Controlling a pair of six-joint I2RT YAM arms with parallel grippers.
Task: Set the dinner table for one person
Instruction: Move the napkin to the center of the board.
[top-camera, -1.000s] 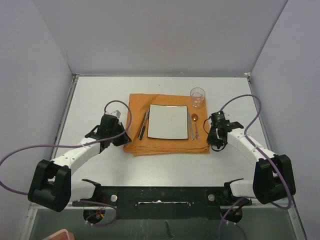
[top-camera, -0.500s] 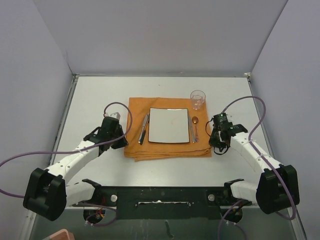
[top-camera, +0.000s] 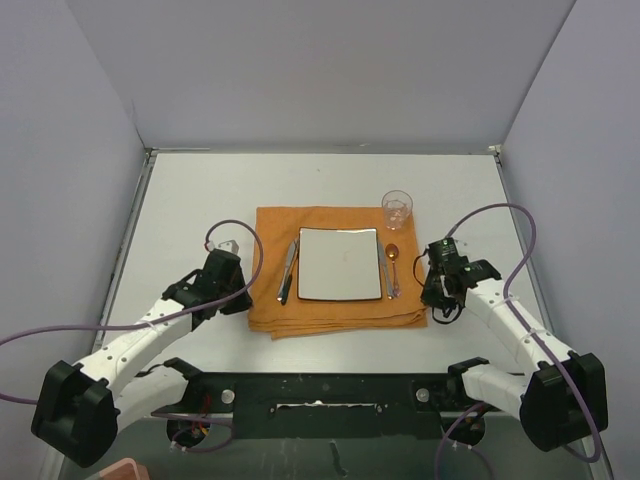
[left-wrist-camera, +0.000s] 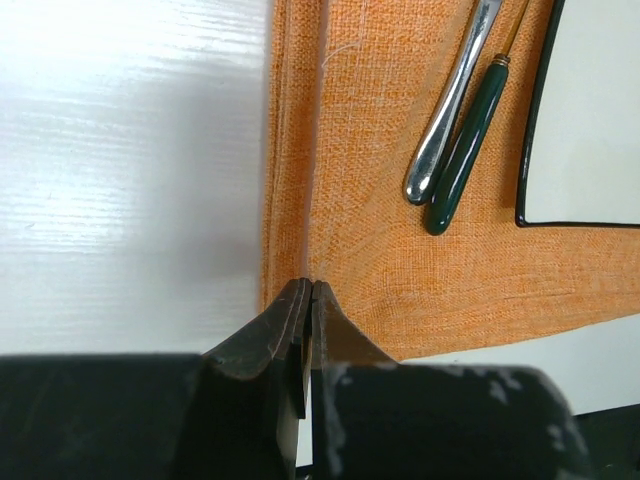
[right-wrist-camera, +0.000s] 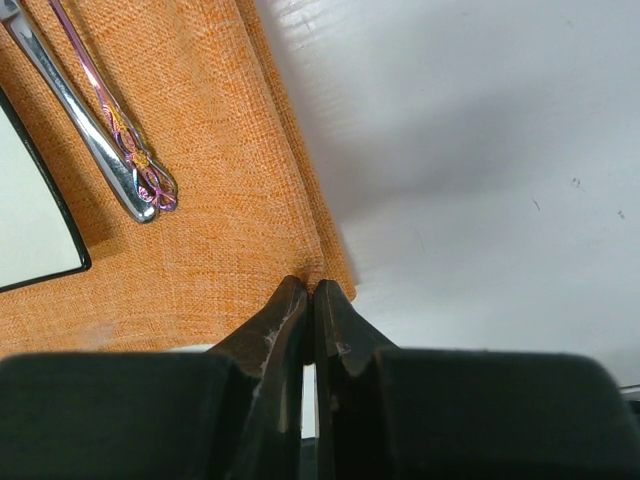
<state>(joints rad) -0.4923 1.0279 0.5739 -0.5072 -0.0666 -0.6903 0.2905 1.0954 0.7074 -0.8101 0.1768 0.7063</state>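
Top view, 12 o'clock pointing away from the arm bases. One dinner table (top-camera: 190, 200), white, fills the floor of the enclosure under everything else. Two arms, two purple cables (top-camera: 60, 300), one looping off each. The left gripper (left-wrist-camera: 308, 290) has its jaws pressed together on the 9 o'clock edge of the orange folded cloth (top-camera: 340, 310), near that cloth's 8 o'clock corner, pinching the layered hem. One cloth only, at table centre. On it, four utensils in two pairs. At the plate's 9 o'clock lie a silver-handled utensil (left-wrist-camera: 450, 110) and a green-handled utensil (left-wrist-camera: 468, 150), side by side and touching, handles toward 6. One square white plate (top-camera: 340, 264), dark-rimmed, sits mid-cloth. At its 3 o'clock lie a plain silver utensil (right-wrist-camera: 75, 130) and a spoon (top-camera: 392, 252) with an iridescent handle, close together. One clear glass (top-camera: 397, 209) stands upright at the plate's 1 o'clock, at the cloth's far edge. The right gripper (right-wrist-camera: 312, 288), jaws closed tight, nips the cloth's 4 o'clock corner.
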